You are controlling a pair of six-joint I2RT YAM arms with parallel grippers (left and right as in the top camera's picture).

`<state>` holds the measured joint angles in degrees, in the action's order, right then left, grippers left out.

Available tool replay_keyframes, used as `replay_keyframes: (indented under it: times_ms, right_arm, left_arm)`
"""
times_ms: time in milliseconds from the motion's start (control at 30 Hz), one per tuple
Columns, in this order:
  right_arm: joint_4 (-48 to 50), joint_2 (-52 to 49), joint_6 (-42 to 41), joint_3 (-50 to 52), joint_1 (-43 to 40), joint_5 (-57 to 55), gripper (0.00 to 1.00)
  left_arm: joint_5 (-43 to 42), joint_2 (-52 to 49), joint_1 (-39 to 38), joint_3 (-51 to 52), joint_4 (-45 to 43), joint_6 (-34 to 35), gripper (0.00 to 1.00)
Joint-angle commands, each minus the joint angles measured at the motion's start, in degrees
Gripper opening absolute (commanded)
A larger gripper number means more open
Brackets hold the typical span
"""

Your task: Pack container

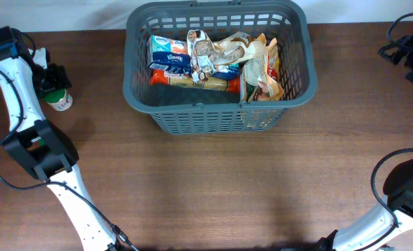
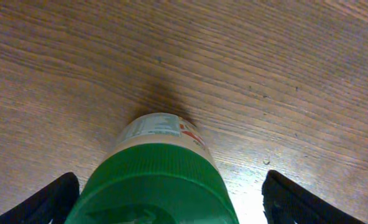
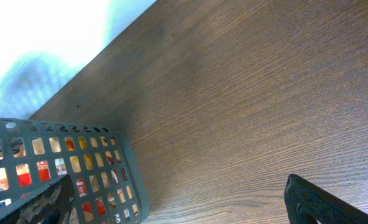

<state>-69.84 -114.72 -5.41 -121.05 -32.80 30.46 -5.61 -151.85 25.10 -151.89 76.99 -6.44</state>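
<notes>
The dark grey basket (image 1: 216,104) stands at the back middle of the table and holds several grocery packets (image 1: 206,63). A small jar with a green lid (image 1: 56,99) stands upright on the table at the far left. My left gripper (image 1: 51,78) is open around it; in the left wrist view the jar (image 2: 156,180) sits between the two fingertips (image 2: 171,205), with gaps on both sides. My right gripper (image 1: 409,52) is open and empty at the far right back; its wrist view shows its fingertips (image 3: 184,202) over bare wood beside the basket's lattice wall (image 3: 78,168).
The wooden table (image 1: 213,188) ends at a white backdrop (image 3: 41,37) behind the basket. Black cables (image 1: 395,171) loop at the right arm's base.
</notes>
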Motion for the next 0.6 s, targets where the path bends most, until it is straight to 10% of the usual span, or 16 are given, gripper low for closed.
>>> replay_keyframes:
  times_ms: [0, 567]
  right_arm:
    - [0.2, -0.1, 0.2, 0.1, 0.3, 0.1, 0.99]
    - [0.2, -0.1, 0.2, 0.1, 0.3, 0.1, 0.99]
  left_arm:
    - [-0.6, -0.5, 0.2, 0.0, -0.3, -1.1, 0.75]
    - [0.8, -3.5, 0.6, 0.0, 2.1, 0.0, 0.7]
